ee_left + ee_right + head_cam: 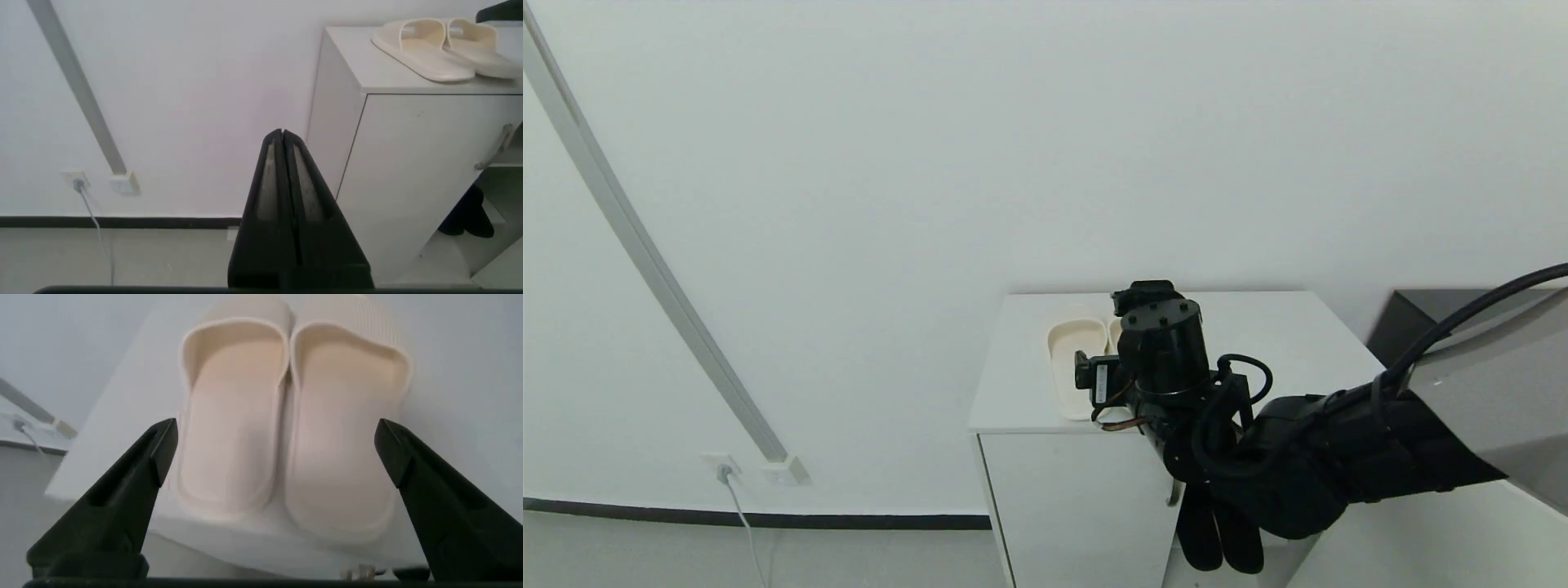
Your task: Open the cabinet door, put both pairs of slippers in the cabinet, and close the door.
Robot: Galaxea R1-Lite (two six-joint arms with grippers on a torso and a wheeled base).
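A cream pair of slippers (1080, 367) lies side by side on top of the white cabinet (1282, 343). My right gripper (276, 429) hovers over that pair (290, 408), open, with one finger (122, 498) outside each slipper and nothing held. The left wrist view also takes in the cream pair (445, 47) on the cabinet top. A black pair of slippers (468, 220) sits low inside the cabinet, beside the white front panel (409, 180) with its handle (493, 151). My left gripper (282, 139) is shut and empty, off to the cabinet's left.
A white wall stands behind the cabinet. A grey conduit (645, 245) runs down it to a socket with a plugged cable (723, 472). A dark object (1413, 318) stands right of the cabinet. Floor left of the cabinet is open.
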